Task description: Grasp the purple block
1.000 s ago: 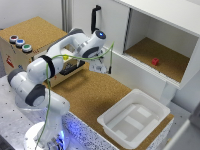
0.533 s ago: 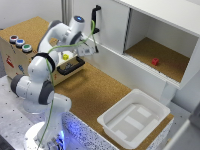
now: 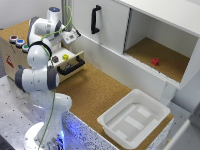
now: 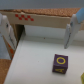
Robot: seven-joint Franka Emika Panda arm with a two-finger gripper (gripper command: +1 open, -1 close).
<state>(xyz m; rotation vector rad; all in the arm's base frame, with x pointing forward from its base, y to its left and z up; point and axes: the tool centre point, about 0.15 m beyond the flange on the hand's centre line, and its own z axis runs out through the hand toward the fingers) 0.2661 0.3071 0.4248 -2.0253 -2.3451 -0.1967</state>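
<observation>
The purple block [image 3: 55,59] is a tiny dark cube lying in the open drawer [image 3: 75,56], next to a yellow block [image 3: 65,57]. In the wrist view the purple block [image 4: 60,62] shows a yellow ring on its top face and rests on the white drawer floor [image 4: 30,67]. My gripper [image 3: 74,36] hangs above the drawer, toward the cabinet side, apart from the block. My gripper [image 4: 39,44] is open: its two fingers [image 4: 6,31] stand wide apart with nothing between them, and the block lies beyond the gap, nearer one finger.
The drawer has a black handle [image 3: 70,65]. A small red cube [image 3: 155,61] sits in the open cabinet compartment [image 3: 170,45]. A white bin [image 3: 150,127] stands on the cork table at the exterior view's right. A box with coloured buttons [image 3: 16,41] is at the left.
The arm has swung toward the exterior view's left, carrying the gripper from in front of the cabinet door to above the open drawer.
</observation>
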